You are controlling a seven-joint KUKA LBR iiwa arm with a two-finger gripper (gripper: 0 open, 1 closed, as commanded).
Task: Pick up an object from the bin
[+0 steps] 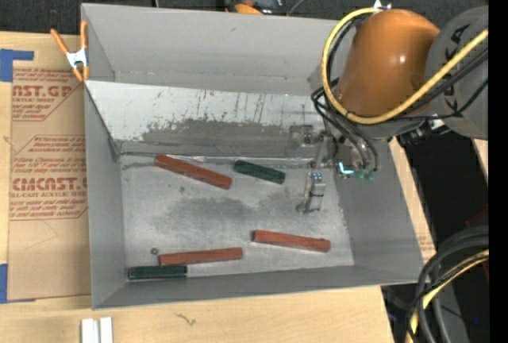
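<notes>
**Gripper lowered near the right wall of the bin, between a green bar and a red-brown bar**

The gripper point(311, 205) is seen low inside the grey metal bin point(198, 55), above a bare patch of scratched floor close to the wall from which the arm enters. Whether it is spread or pressed together cannot be told, and contact with the floor cannot be judged either. Above it, the wrist is capped by an orange cover point(385, 63), around which yellow and black cables point(326, 67) are looped.

Two things lie nearest to the tool. A short dark green bar point(259, 171) is found just beside it, on the view's left and slightly toward the far wall, lying almost level. A red-brown bar point(291, 241) is found near it toward the near wall, its right end lying roughly below the tool. Neither is touched by the gripper.

Farther from the tool, beyond the green bar, a slanted red-brown bar point(193, 172) is laid with its left end toward the far wall. Well apart from the tool, toward the near left corner, a low red-brown bar point(200, 256) is seen, and just beyond its left end a corner green bar point(158, 272) lies along the near wall.
</notes>
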